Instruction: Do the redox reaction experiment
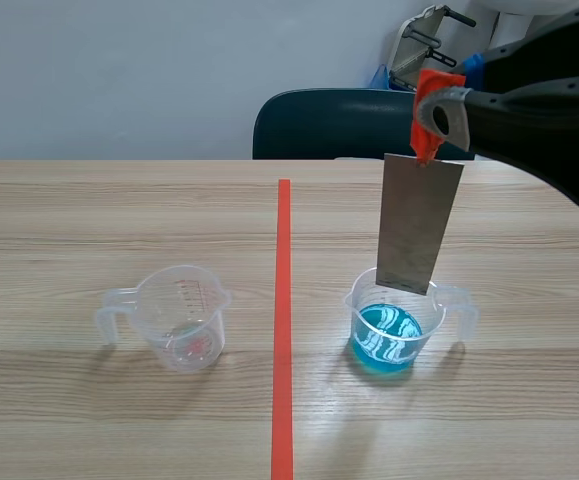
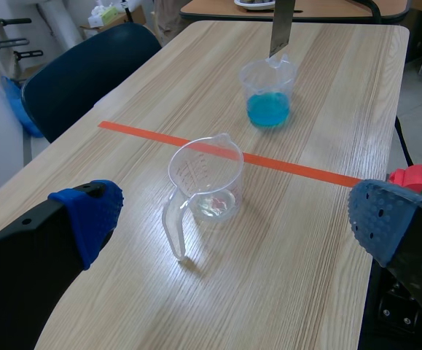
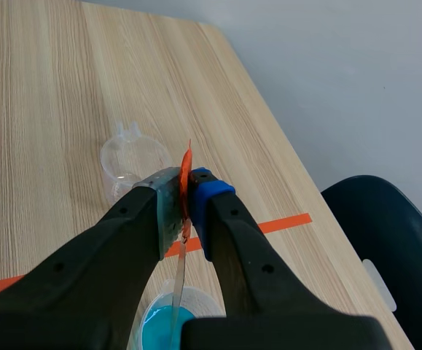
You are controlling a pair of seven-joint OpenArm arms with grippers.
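**Inspector A:** Metal strip (image 1: 419,225) first. Where do we place it?

**Inspector B:** We go from the left. The left gripper (image 2: 236,222) shows only in its own wrist view. Its fingers are wide apart and hold nothing, and the empty clear cup (image 1: 184,320) stands ahead of them. Next come the orange tape line (image 1: 283,330) and the cup of blue liquid (image 1: 394,335). The strip hangs over that cup with its long axis upright. The right gripper (image 1: 431,120) is clamped on the orange tab (image 1: 431,85) at the strip's top end.

**Inspector A:** Which relation governs the coming move?

**Inspector B:** The vertical one. The strip's lower edge sits at about rim height and the blue liquid lies below it. We judge that dipping it calls for a straight descent. The right arm carries the strip and is the nearer one. The left arm is well apart, across the tape line.

**Inspector A:** Do the views differ?

**Inspector B:** They do. The scene view gives the strip's broad face, with its lower edge overlapping the cup's far rim. The left wrist view shows that edge by the handle, clear of the liquid. The right wrist view shows the strip edge-on, a thin line running from the pads down toward the blue, and it confirms the clamp. We cannot tell from any view whether the edge is inside the mouth.
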